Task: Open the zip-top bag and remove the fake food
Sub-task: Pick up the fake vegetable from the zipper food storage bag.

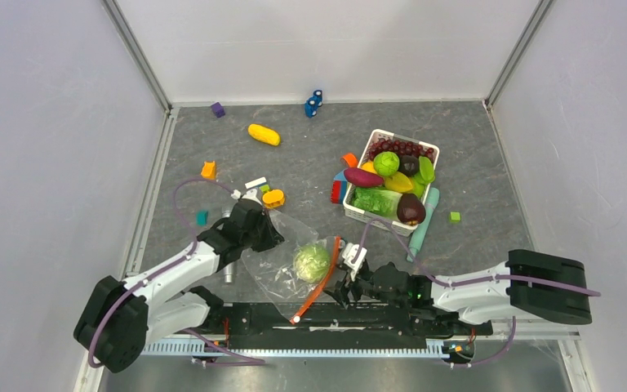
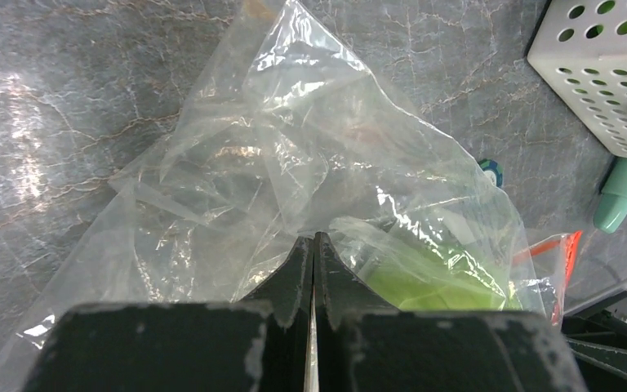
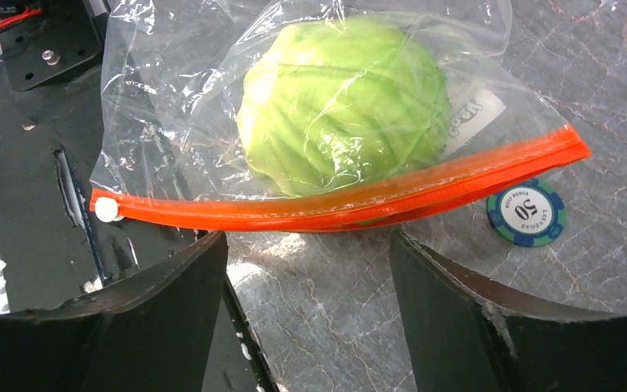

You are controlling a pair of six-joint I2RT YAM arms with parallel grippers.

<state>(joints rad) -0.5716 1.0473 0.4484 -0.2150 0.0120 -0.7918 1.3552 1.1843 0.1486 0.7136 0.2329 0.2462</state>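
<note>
Zip-top bag (image 1: 276, 263) holding the pale green cabbage (image 1: 311, 262) lay on the worktop (image 1: 457, 163), left claw (image 2: 313, 245) pinching its clear plastic, right claw (image 3: 306, 249) spread beside the orange zipper strip (image 3: 335, 204).

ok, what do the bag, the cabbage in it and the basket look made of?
Zip-top bag: thin clear plastic film, glossy; it crinkles and glints.
Cabbage: likely moulded plastic, pale green, veined, slight sheen.
Basket: white rigid-looking plastic, matte, rows of holes.
</note>
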